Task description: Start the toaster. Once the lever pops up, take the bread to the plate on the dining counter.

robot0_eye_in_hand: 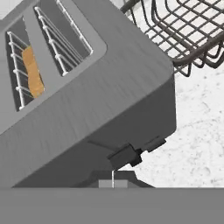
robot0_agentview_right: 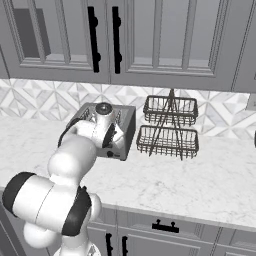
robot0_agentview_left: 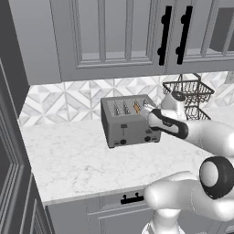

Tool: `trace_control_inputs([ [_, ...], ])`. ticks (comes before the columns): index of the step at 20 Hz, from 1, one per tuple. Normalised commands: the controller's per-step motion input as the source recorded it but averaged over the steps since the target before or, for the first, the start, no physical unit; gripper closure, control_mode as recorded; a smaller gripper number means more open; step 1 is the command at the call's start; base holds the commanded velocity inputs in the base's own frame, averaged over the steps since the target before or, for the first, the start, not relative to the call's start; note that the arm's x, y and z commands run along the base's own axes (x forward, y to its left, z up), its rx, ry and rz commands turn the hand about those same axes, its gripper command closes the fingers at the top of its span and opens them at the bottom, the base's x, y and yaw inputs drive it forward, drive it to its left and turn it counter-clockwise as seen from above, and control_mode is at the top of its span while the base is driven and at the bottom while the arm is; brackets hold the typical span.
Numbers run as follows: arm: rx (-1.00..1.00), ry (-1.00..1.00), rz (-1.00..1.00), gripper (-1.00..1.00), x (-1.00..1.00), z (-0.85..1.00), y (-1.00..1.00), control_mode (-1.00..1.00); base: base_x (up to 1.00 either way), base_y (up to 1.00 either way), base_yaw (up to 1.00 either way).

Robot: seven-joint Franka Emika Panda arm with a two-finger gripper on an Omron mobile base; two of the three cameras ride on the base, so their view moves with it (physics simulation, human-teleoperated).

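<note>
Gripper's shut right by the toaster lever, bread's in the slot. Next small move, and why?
Probably lift away from the lever. The shut gripper sits just at it in the hand view, the bread sits in a slot of the toaster, and the lever looks already pushed down, though contact is hard to judge.

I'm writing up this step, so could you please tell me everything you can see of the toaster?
The toaster is a boxy grey metal unit with four wire-lined slots on top and two small black levers and two black knobs on its front. It stands upright on the marble worktop, near the tiled wall, left of a wire basket rack. A tan slice of bread sits in one slot. The shut gripper is at its right front lever.
</note>
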Motion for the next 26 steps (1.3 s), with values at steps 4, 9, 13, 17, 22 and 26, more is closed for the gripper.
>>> trace_control_inputs([
  [4, 0.05, 0.15, 0.05, 1.0, 0.0, 0.95, 0.0, -1.0, 0.0, 0.0, 0.0],
  [9, 0.0, 0.14, 0.07, 1.0, -0.01, 0.74, 0.01, -1.0, 0.0, 0.0, 0.0],
  [13, -0.03, -0.07, 0.04, 1.0, -0.24, 0.02, 0.0, -1.0, 0.0, 0.0, 0.0],
  [17, -0.17, -0.29, 0.16, 1.0, -0.16, 0.0, 0.25, -1.0, 0.0, 0.0, 0.0],
  [22, -0.23, -0.4, 0.26, 1.0, -0.1, 0.0, 0.45, -1.0, 0.0, 0.0, 0.0],
  [26, -0.08, -0.19, 0.24, 1.0, 0.0, 0.0, 0.13, -1.0, 0.0, 0.0, 0.0],
])
